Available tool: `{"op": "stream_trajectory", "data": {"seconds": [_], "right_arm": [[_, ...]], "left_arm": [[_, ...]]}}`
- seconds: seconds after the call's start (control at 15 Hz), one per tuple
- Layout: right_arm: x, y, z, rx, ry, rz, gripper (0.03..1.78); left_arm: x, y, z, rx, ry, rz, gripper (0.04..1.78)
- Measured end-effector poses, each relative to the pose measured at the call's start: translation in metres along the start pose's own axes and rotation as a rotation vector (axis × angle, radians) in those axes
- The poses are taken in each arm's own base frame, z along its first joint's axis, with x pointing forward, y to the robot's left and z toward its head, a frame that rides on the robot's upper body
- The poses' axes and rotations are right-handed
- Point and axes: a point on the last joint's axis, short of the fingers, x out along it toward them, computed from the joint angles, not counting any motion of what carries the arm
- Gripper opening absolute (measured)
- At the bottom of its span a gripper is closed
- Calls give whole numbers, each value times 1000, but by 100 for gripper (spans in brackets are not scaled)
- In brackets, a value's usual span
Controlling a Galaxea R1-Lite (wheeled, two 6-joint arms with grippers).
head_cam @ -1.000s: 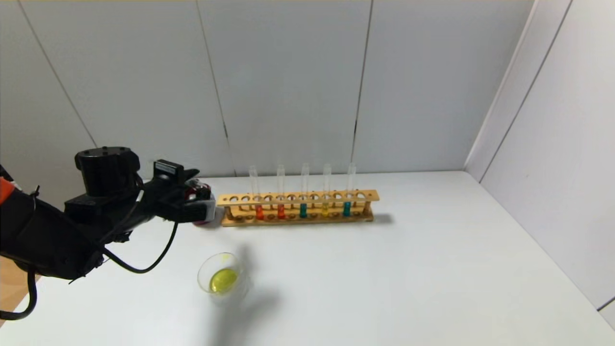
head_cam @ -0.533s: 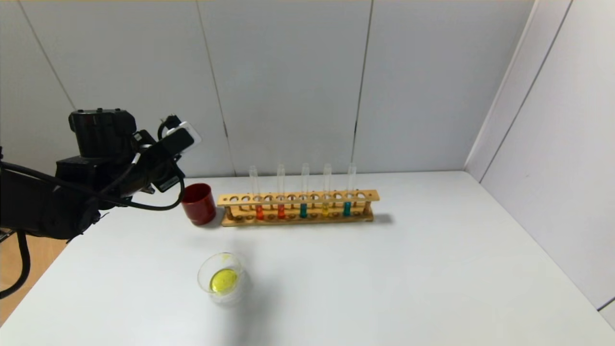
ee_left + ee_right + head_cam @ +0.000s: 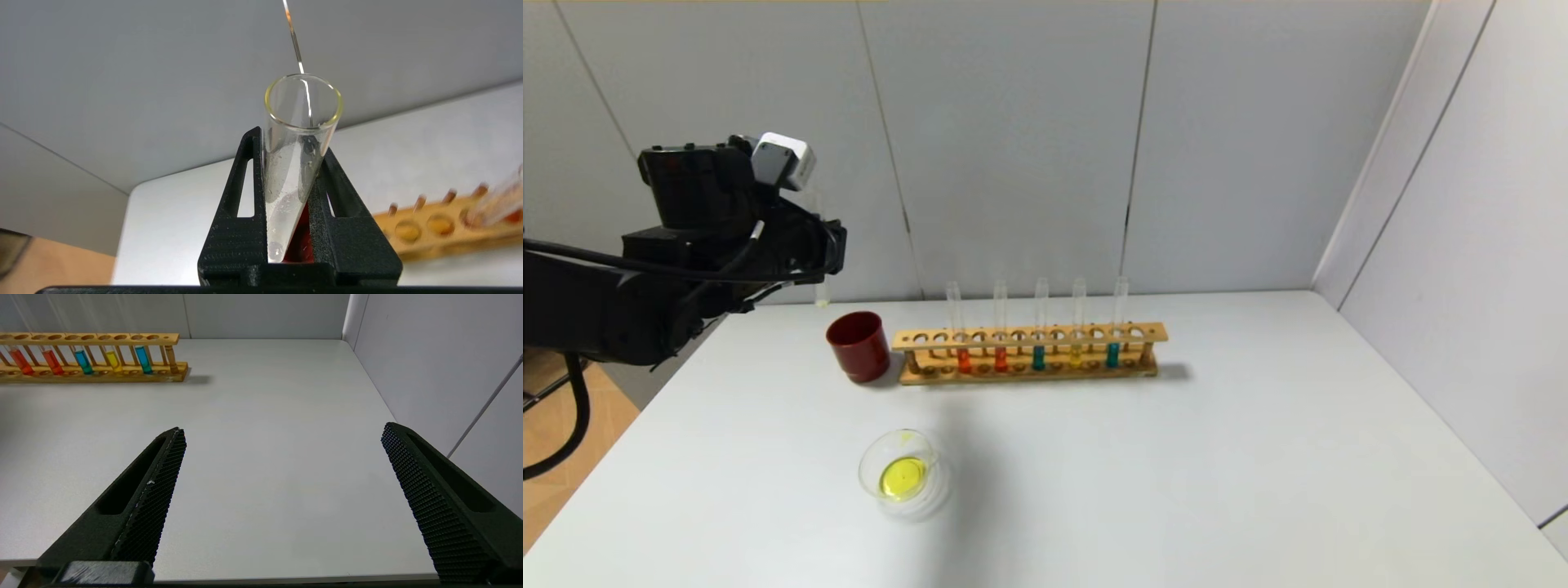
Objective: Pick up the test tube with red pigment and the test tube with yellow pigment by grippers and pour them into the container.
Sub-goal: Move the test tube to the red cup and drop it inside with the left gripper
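While the left gripper (image 3: 821, 245) hangs high over the far left corner of the desk (image 3: 1176, 474) in the head view, it holds an upright test tube (image 3: 820, 278) whose rounded bottom shows only a faint yellow trace, above and just to the left of the dark red cup (image 3: 858, 346). Beside the cup, along the far edge, the wooden rack (image 3: 1029, 351) carries five tubes: the test tube with red pigment (image 3: 963, 347), a second red one (image 3: 1001, 347), a teal tube (image 3: 1038, 347), the test tube with yellow pigment (image 3: 1076, 347) and another teal tube (image 3: 1112, 347), each slim, clear and with a little liquid at the bottom. Nearer the front edge, left of the middle, the container (image 3: 901, 475) is a low clear glass dish with a pool of bright yellow liquid in it. Seen from the left wrist, the gripper (image 3: 292, 179) is closed narrowly on the clear tube (image 3: 296, 155), which looks almost drained, with droplets on its inner wall and a yellowish rim; the red cup shows below between the fingers, and the rack (image 3: 441, 224) lies off to one side. From the right wrist, the right gripper (image 3: 286, 457) is spread wide and holds nothing, above the desk (image 3: 265, 416) near its right edge, with the rack (image 3: 94, 355) and its coloured tubes well apart from it.
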Motion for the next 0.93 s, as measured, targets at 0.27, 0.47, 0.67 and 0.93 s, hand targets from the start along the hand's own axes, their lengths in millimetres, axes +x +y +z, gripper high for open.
{"op": "stream_trajectory", "data": {"seconds": [0.27,0.47,0.67,0.93], "right_arm": [[0,0,0,0,0,0,175],[0,0,0,0,0,0,175],[0,0,0,0,0,0,175],[0,0,0,0,0,0,175]], "left_arm": [[23,1,-15,-26,-67,30,33],[41,-3,-37,-30,-66,36,33],[50,-8,-53,-58,-14,-1,33],[54,-12,-64,-113,38,-30,33]]}}
